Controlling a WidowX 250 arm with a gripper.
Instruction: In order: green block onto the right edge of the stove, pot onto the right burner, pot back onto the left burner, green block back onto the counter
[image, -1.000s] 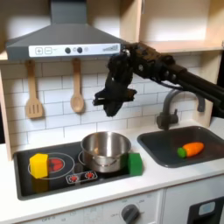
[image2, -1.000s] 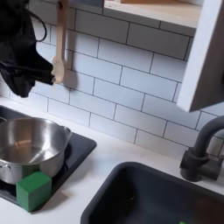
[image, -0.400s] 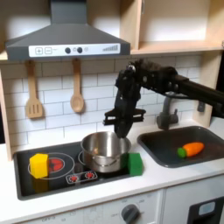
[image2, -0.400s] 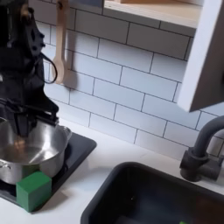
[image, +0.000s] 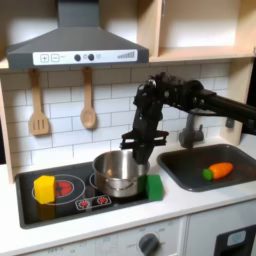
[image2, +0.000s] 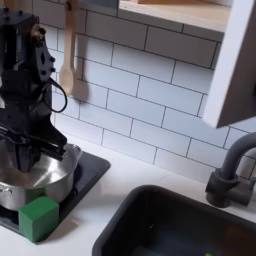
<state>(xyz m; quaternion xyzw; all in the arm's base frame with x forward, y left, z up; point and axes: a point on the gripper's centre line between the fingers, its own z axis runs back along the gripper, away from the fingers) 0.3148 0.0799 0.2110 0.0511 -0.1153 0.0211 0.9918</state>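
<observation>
The shiny pot (image: 117, 173) (image2: 28, 183) stands on the black stove's (image: 28, 209) (image2: 92, 172) burner nearer the sink. On the stove's edge beside the pot lies the small green block (image: 154, 186) (image2: 38, 218), my gripper not touching it. My gripper (image: 138, 164) (image2: 40, 157) points straight down over the pot's sink-side rim. Its fingers are nearly closed, both fingertips just inside the pot. In both exterior views the white counter (image: 185, 203) (image2: 112, 198) surrounds the stove.
A yellow block (image: 44, 187) sits on the burner at the first exterior view's left. A toy carrot (image: 217, 171) lies in the grey sink (image: 234, 155) (image2: 170, 222), behind it a faucet (image: 194, 122) (image2: 230, 172). Wooden utensils (image: 88, 103) (image2: 68, 50) hang on the tiled wall.
My gripper has come down from above the stove and toward the sink side, ending low at the pot's rim. The pot and green block have not moved.
</observation>
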